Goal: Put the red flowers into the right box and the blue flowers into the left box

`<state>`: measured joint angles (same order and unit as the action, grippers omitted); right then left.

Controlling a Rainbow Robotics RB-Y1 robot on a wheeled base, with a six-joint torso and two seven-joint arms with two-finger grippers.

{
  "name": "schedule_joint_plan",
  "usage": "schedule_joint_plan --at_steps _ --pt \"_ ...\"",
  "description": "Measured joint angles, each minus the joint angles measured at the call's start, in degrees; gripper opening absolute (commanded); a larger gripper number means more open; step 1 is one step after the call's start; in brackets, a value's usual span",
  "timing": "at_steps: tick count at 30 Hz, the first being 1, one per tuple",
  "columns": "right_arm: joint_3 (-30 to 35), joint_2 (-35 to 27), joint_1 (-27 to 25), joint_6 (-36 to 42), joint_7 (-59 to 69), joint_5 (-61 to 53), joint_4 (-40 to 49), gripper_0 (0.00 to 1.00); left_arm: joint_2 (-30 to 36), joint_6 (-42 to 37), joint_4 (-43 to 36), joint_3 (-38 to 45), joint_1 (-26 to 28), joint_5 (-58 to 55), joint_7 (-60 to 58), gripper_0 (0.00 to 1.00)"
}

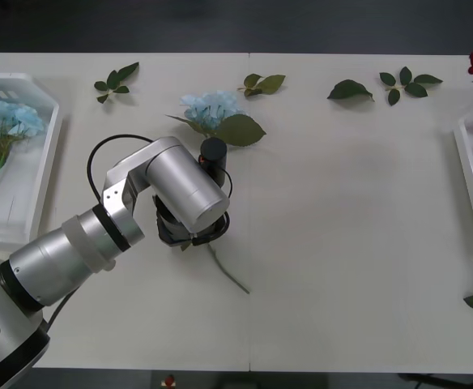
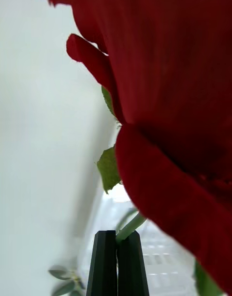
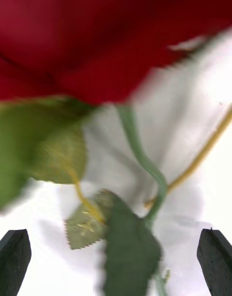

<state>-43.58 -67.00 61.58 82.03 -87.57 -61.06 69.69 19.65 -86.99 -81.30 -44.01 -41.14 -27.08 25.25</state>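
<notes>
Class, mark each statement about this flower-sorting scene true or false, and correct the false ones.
1. The right gripper has its jaws shut on a red rose stem. True.
2. The left gripper has its jaws shut. False: they are open, above a second red rose.
3. The left box holds red flowers. False: blue flowers lie in it.
4. A loose blue flower lies on the table. True.

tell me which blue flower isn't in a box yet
The blue flower on the table just beyond the left arm, beside a big green leaf. The other blue cluster already lies in the left box.
</notes>
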Motion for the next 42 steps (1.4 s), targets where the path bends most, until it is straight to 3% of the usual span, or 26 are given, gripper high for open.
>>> schedule_joint_plan --at_steps 11,18,20,21,22,23,24,31,36,42 --pt "-13.5 -4.6 0.0 -10.6 -2.2 6.5 -3.7 0.0 -0.8 0.3 0.6 0.0 0.0 0.0 0.2 0.94" --pt "-15.0 -4.6 -1.8 -18.4 -2.2 9.0 -8.6 0.0 -0.8 3.5 2.8 0.0 0.0 -0.2 0.5 0.91" --pt "-14.3 -4.6 -3.5 -21.1 -2.2 9.5 -9.8 0.0 -0.8 3.8 3.0 0.0 0.0 -0.3 0.6 0.79" --pt "-14.0 -4.6 -4.4 -22.4 -2.2 9.7 -10.6 0.0 -0.8 3.8 3.0 0.0 0.0 -0.3 0.6 0.62" --pt "-13.7 -4.6 -5.2 -23.7 -2.2 9.9 -11.5 0.0 -0.8 3.8 3.0 0.0 0.0 -0.3 0.6 0.62" --pt "-13.6 -4.5 -5.9 -24.8 -2.2 9.9 -12.6 0.0 -0.8 3.8 3.0 0.0 0.0 -0.3 0.6 0.28" --pt "-13.5 -4.4 -6.4 -25.5 -2.2 9.9 -13.8 0.0 -0.8 3.8 3.1 0.0 0.0 -0.3 0.6 0.01" --pt "-13.6 0.8 -7.2 -30.8 -2.2 11.9 -27.6 0.0 -0.8 3.8 3.1 0.0 0.0 -0.3 0.7 0.0" --pt "-13.6 2.8 -7.2 -31.7 -2.2 12.6 -28.7 0.01 -0.8 3.5 3.0 0.0 0.0 1.0 1.4 0.0" --pt "-13.6 2.9 -7.2 -31.7 -2.2 12.6 -28.6 0.71 0.3 -2.5 -3.2 0.0 0.0 4.8 1.7 0.0"
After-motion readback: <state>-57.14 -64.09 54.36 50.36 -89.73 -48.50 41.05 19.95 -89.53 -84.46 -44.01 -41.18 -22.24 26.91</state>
